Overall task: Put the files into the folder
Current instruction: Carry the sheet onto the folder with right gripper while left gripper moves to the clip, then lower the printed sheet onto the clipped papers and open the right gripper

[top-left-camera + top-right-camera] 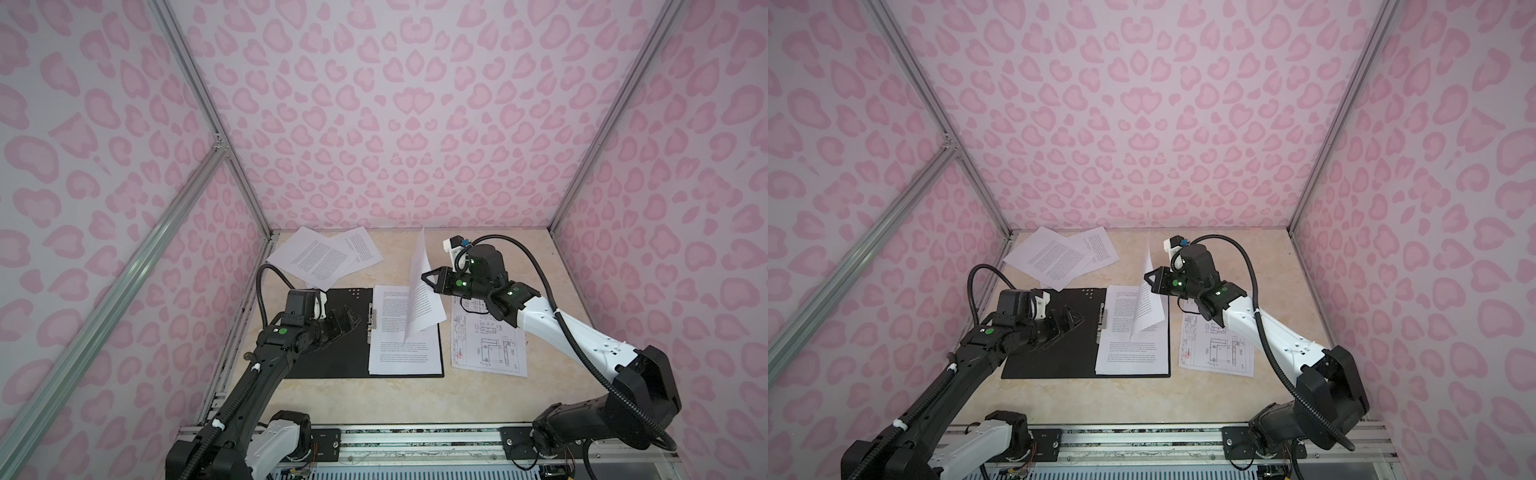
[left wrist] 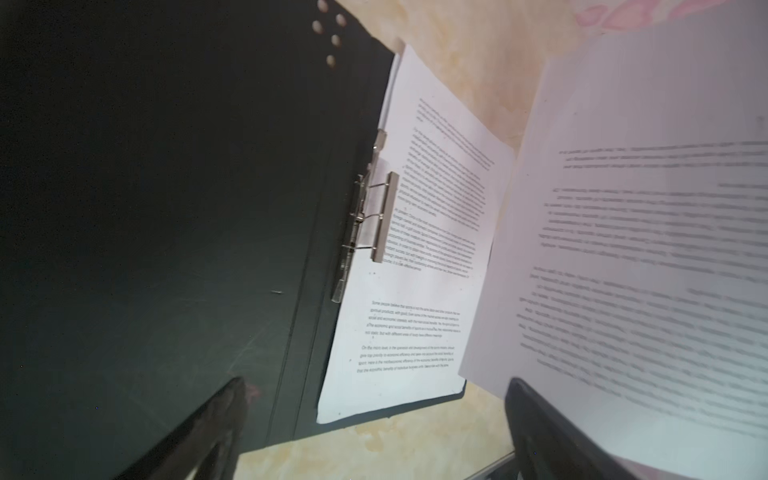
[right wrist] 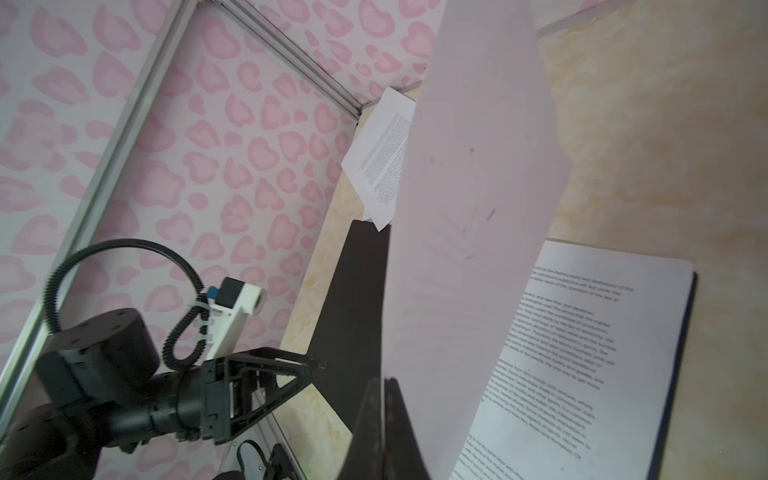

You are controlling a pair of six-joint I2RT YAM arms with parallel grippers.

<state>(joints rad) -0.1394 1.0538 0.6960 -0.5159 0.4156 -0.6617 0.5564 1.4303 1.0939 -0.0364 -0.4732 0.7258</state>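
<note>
White printed paper sheet, long axis upright, is pinched by the closed right gripper directly above the open black folder; the left gripper is held open, empty, alongside.

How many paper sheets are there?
5: two overlapping sheets far left, a filed sheet in the folder, a held sheet upright in the right gripper, the drawing sheet beside the folder. Others may be hidden underneath.

Pink heart-print walls on three sides, aluminium frame struts, beige marbled counter, soft even light.
</note>
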